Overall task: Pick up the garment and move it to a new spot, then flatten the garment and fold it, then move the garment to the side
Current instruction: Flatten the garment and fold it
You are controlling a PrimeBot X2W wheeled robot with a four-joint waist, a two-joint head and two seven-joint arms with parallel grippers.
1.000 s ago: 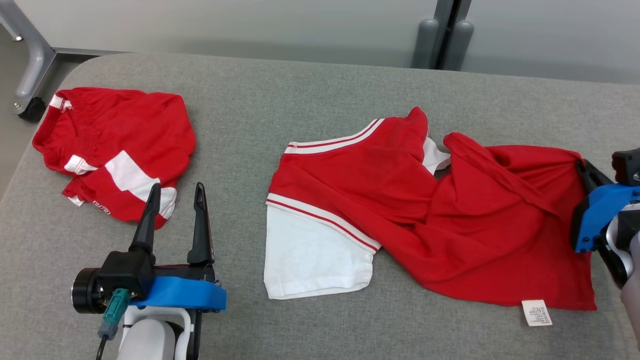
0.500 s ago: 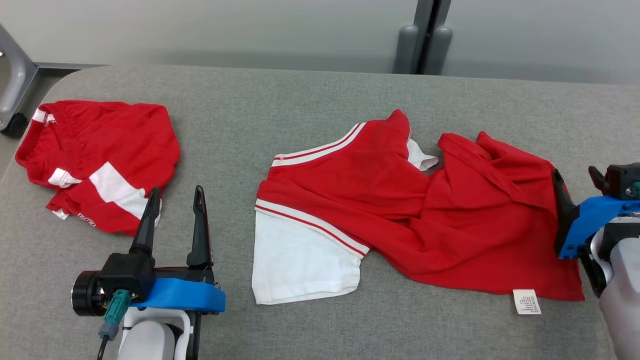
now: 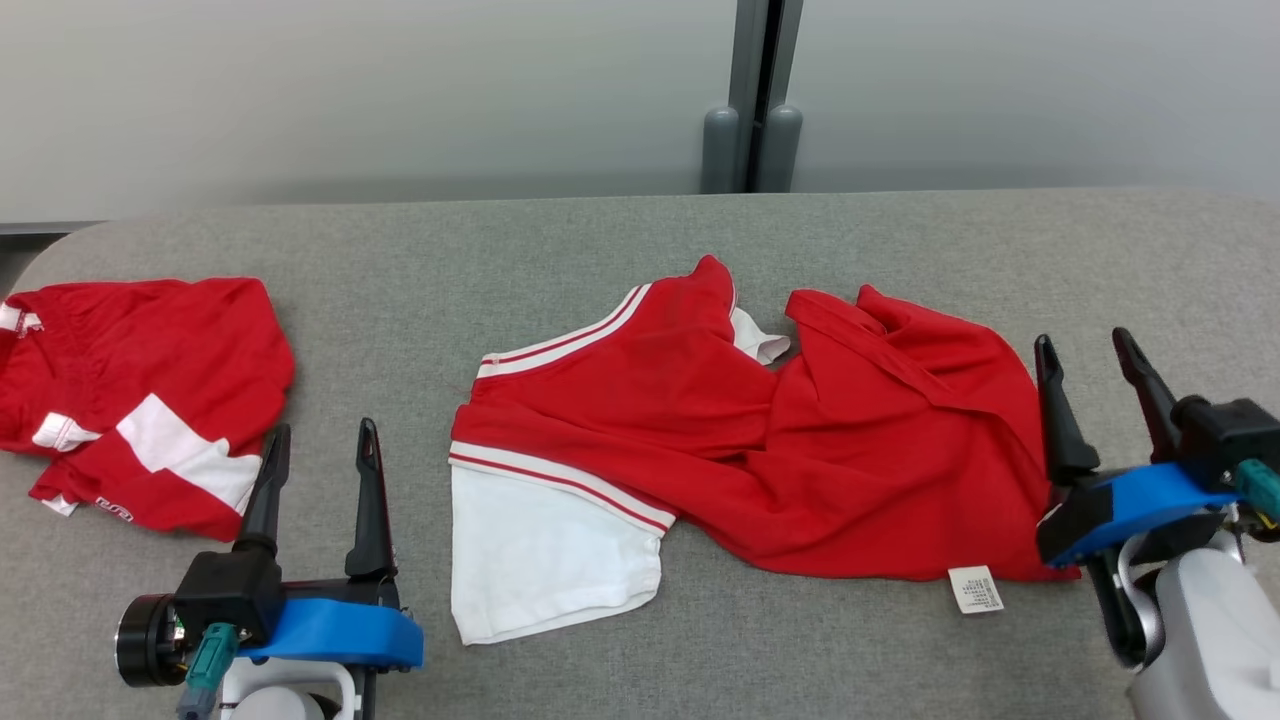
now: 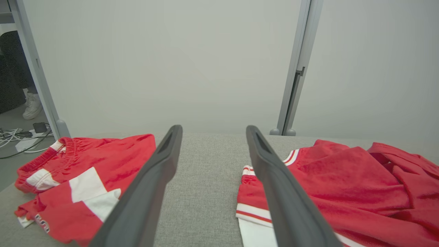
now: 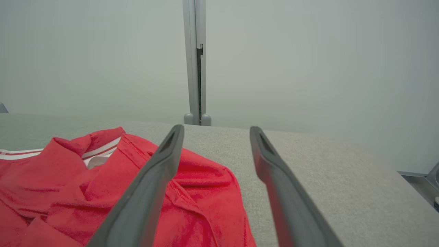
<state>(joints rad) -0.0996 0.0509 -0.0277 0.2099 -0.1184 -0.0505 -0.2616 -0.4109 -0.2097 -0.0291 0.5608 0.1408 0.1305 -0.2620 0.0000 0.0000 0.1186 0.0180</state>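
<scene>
A grey padded table (image 3: pixel 600 250) carries the crumpled red shirt (image 3: pixel 800 450). Just right of the shirt the right gripper (image 3: pixel 1081 336) stands open and empty, both fingers clear of the cloth. Left of the shirt the left gripper (image 3: pixel 325 427) is open too; farther left lie red shorts (image 3: pixel 150 380).

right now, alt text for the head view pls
A rumpled red-and-white shirt lies across the grey table, with the open left gripper and open right gripper either side. A second red garment lies at the far left.

The red garment (image 3: pixel 800 450) with white striped sleeves lies rumpled mid-table, its white care label at the near hem
</scene>
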